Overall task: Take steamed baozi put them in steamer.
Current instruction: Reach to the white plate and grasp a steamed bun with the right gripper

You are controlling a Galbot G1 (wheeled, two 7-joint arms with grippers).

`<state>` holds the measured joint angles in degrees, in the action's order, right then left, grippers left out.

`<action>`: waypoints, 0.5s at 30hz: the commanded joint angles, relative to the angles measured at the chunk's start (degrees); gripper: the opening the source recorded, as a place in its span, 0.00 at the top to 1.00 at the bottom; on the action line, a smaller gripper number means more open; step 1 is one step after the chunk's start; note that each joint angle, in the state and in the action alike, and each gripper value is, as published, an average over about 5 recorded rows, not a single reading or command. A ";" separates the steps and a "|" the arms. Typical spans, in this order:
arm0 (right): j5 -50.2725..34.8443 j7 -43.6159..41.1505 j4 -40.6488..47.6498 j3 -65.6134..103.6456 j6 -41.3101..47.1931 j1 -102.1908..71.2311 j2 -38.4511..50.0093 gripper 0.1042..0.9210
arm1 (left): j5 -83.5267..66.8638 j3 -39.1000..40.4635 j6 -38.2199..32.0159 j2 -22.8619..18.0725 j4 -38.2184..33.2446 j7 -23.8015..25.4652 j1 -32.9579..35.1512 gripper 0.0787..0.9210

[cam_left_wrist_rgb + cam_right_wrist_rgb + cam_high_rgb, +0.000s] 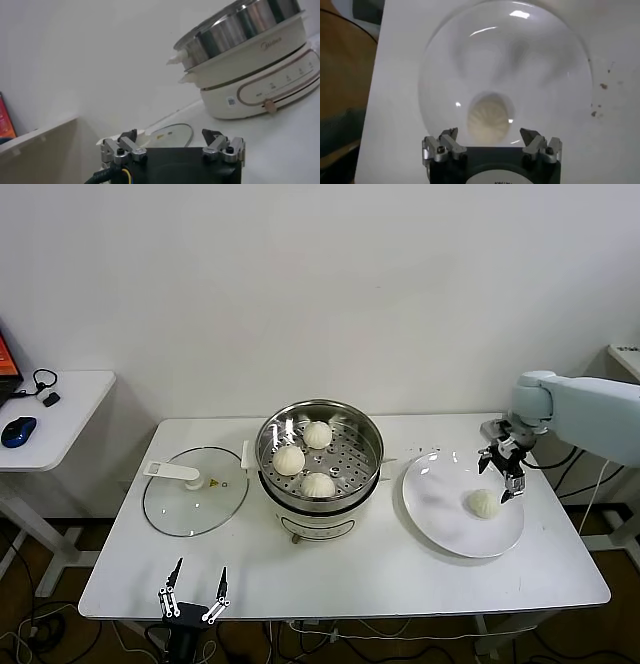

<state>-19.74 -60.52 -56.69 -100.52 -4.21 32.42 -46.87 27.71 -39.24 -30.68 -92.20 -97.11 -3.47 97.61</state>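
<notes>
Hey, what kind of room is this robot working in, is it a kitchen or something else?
Probably a lab or office set up for a cooking test, not a real kitchen: a plain white folding table against a bare wall, a side desk with a computer mouse, and only an electric steamer and a plate.

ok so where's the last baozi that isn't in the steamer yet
In the head view it lies on the white plate on the table's right side: the baozi sits near the plate's right edge, just below the open right gripper, right of the steamer.
</notes>
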 commanded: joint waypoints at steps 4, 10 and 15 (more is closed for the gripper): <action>6.45 0.50 6.62 11.22 0.36 -10.42 0.29 0.12 | 0.26 -0.07 0.01 -2.80 0.16 -0.01 0.05 0.12; 7.23 0.70 7.83 12.66 0.30 -11.73 0.22 0.12 | 0.47 -0.06 -0.01 -2.80 0.49 -0.04 -0.14 0.12; 7.80 0.85 8.52 14.13 0.36 -13.21 0.23 0.12 | 0.62 0.03 0.01 -2.80 0.55 -0.08 -0.15 0.12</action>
<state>-14.01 -59.81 -50.39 -90.37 -3.98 22.97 -46.86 28.24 -39.26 -30.69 -92.20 -96.66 -3.51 97.45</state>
